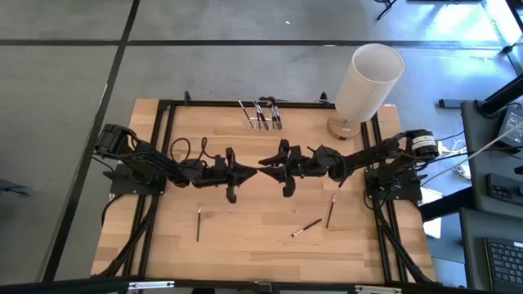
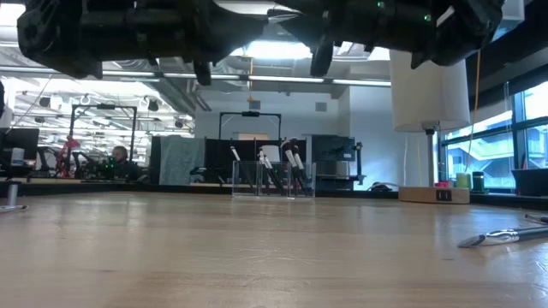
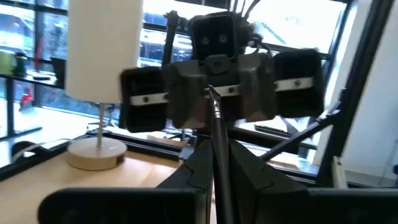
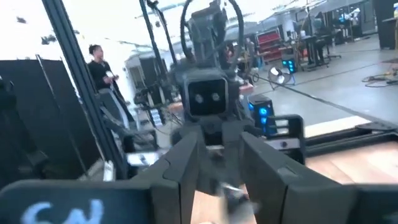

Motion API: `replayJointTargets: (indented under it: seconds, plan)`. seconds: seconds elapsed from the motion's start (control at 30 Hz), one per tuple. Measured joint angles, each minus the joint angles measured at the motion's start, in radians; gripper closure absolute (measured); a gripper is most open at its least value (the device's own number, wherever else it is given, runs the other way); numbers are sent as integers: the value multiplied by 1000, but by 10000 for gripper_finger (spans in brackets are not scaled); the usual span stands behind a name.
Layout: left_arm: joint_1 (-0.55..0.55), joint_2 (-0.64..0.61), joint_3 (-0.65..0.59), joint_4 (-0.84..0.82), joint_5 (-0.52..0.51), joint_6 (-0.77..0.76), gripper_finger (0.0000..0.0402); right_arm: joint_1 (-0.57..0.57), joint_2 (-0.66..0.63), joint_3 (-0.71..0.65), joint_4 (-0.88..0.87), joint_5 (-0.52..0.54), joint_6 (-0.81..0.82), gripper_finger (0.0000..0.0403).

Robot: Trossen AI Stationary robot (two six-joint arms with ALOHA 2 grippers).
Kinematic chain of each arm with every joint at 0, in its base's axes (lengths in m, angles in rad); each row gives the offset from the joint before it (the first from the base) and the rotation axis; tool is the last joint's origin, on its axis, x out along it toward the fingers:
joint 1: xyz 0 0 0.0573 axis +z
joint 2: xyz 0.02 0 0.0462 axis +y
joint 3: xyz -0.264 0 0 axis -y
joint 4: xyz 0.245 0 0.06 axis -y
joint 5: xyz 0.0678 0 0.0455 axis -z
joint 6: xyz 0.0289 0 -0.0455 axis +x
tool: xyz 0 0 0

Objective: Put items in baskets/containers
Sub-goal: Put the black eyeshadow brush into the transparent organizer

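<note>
Both arms meet high above the table's middle, fingertips facing each other. My left gripper (image 1: 250,169) (image 3: 216,152) is shut on a thin dark brush (image 3: 217,134), whose free end (image 3: 209,93) reaches the front of my right gripper (image 1: 270,164). In the right wrist view my right gripper (image 4: 219,142) shows a narrow gap between its fingers; whether it touches the brush I cannot tell. The clear holder (image 1: 262,121) (image 2: 272,180) stands near the far edge with several brushes upright in it. Three brushes lie flat on the table (image 1: 198,222) (image 1: 306,228) (image 1: 330,211). My left gripper pinches the brush's dark shaft (image 3: 221,180) between its two fingers. The fingers come level from the table's left, and the brush runs on forward past the fingertips along their line. The brush is lifted clear of the table.
A tall white cylinder on a tan base (image 1: 368,82) stands at the far right corner. A black frame (image 1: 163,110) borders the wooden table. One loose brush (image 2: 505,235) shows at the right of the low view. Bare wood lies on the near side, between the loose brushes.
</note>
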Motion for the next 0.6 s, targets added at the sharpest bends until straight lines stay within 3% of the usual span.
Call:
replayJointTargets:
  seconds: [0.37, 0.6]
  plan:
    - [-2, 0, 0, 48, -44, 18, 375, 35, 10, 0, -15, 101, 38, 285]
    - [-2, 0, 1, 48, -39, 42, 375, 38, 11, 0, -4, 106, 13, 285]
